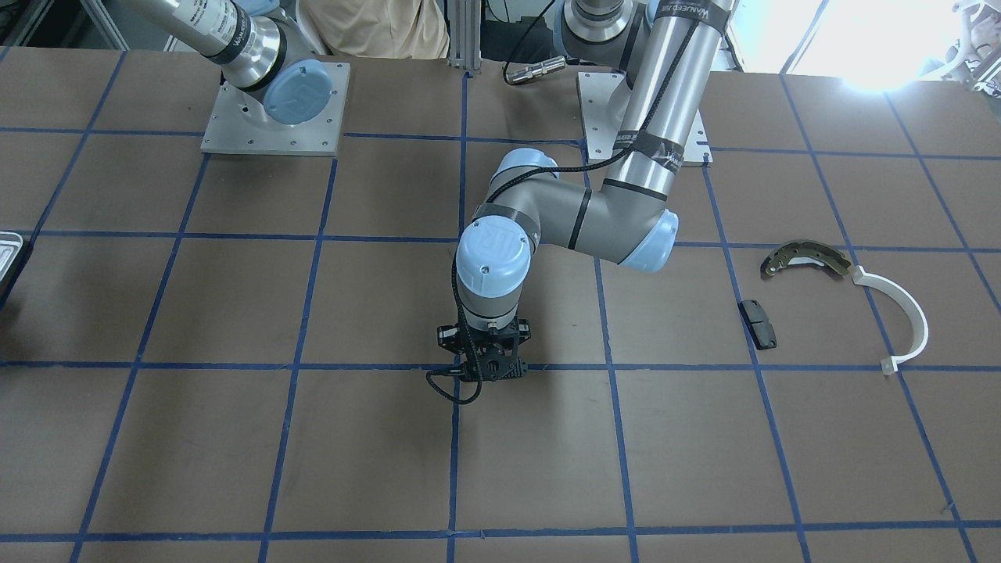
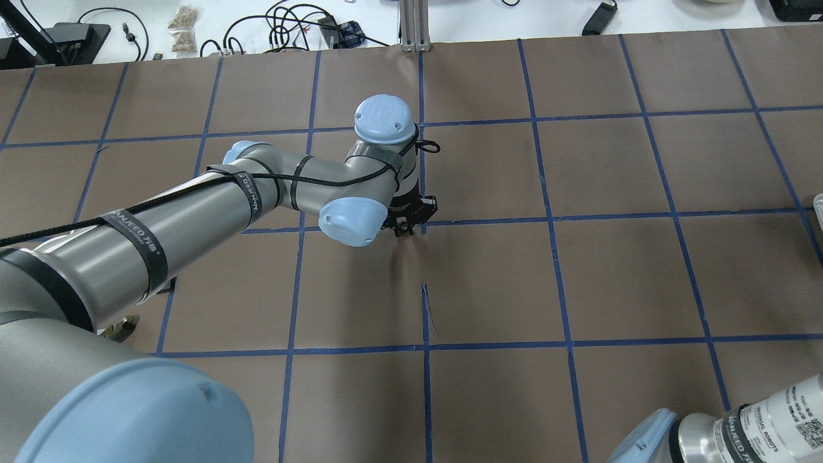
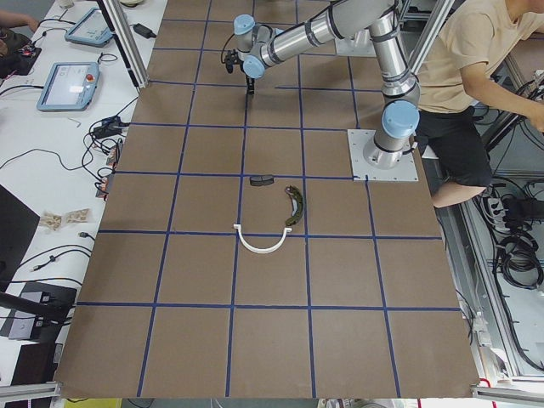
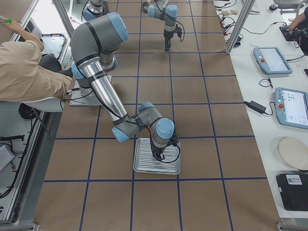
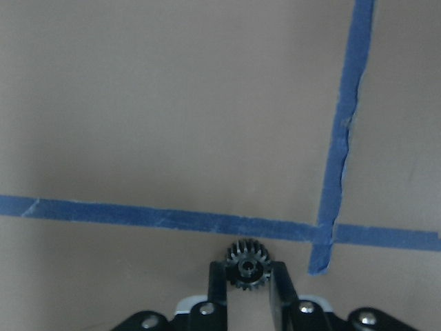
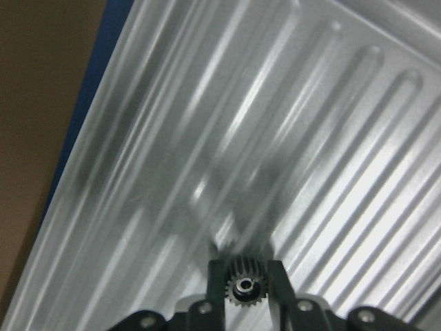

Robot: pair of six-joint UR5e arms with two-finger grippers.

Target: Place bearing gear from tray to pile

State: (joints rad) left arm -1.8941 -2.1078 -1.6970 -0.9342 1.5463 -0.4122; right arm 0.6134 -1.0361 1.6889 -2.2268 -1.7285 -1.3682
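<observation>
Across the worktop (image 1: 235, 438) from the robot, looking down, the left tool (image 1: 491, 374) hangs low by a tape crossing (image 1: 457, 366) mid-table. It is well apart from the pile (image 1: 813, 252) at the right: brake shoe (image 1: 782, 259), white arc (image 1: 920, 319), black pad (image 1: 758, 323). No gear lies there. The tray (image 1: 8, 254) just pokes in at the left edge.

From over the robot's shoulders, the same tool sits tucked under its arm, fingers visible.

From the right end, the right tool (image 4: 159, 157) dips into the tray, near in that view.

The left wrist camera shows that tool clamped on the bearing gear (image 5: 248, 264), pinched by its teeth from both sides, close over bare worktop beside the crossing. Being round, it has no long axis; its bore faces the lens.

The right wrist camera shows a second gear (image 6: 241, 284) gripped likewise over the tray's ridges; touching or lifted, I can't tell.

I'd say one gear is midway, with carry and release left, and the other is barely begun.
</observation>
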